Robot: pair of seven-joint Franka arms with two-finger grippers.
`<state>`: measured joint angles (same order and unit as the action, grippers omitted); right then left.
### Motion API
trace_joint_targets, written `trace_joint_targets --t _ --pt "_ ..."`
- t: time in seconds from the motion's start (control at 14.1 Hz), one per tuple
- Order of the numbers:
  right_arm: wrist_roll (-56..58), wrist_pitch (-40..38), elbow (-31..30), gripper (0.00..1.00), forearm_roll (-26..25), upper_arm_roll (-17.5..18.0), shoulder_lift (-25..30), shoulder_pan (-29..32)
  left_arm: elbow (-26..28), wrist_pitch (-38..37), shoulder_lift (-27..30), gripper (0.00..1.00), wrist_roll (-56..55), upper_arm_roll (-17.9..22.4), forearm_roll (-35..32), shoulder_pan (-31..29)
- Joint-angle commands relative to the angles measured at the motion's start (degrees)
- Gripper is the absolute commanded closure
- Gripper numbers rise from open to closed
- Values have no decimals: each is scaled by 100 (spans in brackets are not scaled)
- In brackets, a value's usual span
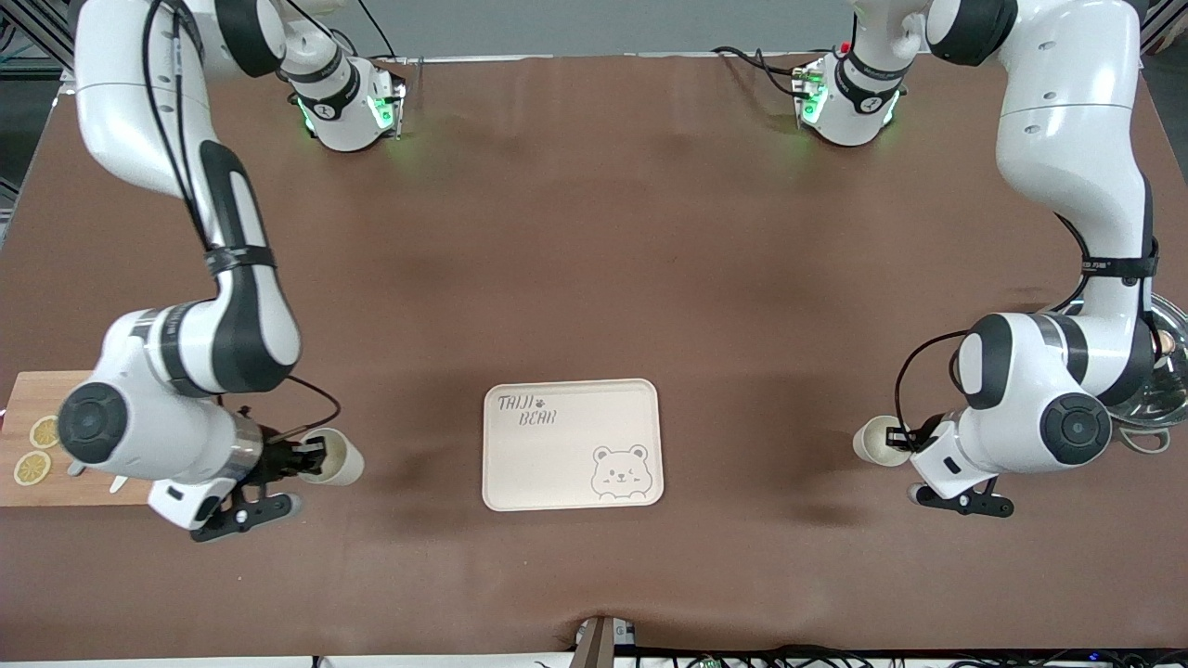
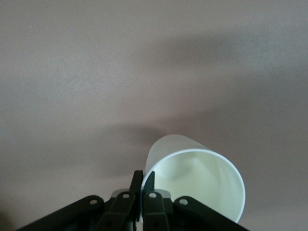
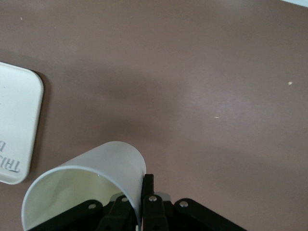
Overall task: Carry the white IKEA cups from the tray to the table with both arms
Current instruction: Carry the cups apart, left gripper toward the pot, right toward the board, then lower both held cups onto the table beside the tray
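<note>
On the right arm's side, our right tool (image 1: 299, 461) is clamped on the rim wall of one cup (image 1: 336, 457), held over the table (image 1: 594, 232) between the cutting board (image 1: 56, 399) with its lemon slices (image 1: 44, 432) and the tray (image 1: 573, 444). The cup appears tipped, its long axis leaning off vertical and its mouth turned toward the wrist.

The tray sits bare in the middle, near the front camera.

At the left arm's end, our left tool (image 1: 905, 439) is pinched shut on the wall of the other cup (image 1: 877, 440), held over the table well apart from the tray and beside a metal bowl (image 1: 1165, 371). It seems tilted the same way.

We judge both cups to be off the tray and awaiting placement. To do it well, we should right each cup until its base is level, lower it until the base rests flat on the cloth, and only then part the fingers, so that neither cup topples.
</note>
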<state>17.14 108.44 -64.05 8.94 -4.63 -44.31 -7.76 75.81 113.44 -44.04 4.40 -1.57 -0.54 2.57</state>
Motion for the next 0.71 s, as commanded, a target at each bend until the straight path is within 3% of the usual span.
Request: trace_joint_targets --t 0.0,0.35,0.57,0.64 --pt "719 -69 -2 100 125 120 28 388 12 204 -130 100 60 -27 10 -90" --pt "1344 71 -125 100 143 111 -78 652 12 275 -262 100 52 -36 10 -108" --pt "1791 729 -598 100 125 111 -69 749 12 319 -298 100 52 -36 19 -108" --pt "1976 870 -713 100 125 111 -78 801 12 319 -315 86 52 -36 19 -108"
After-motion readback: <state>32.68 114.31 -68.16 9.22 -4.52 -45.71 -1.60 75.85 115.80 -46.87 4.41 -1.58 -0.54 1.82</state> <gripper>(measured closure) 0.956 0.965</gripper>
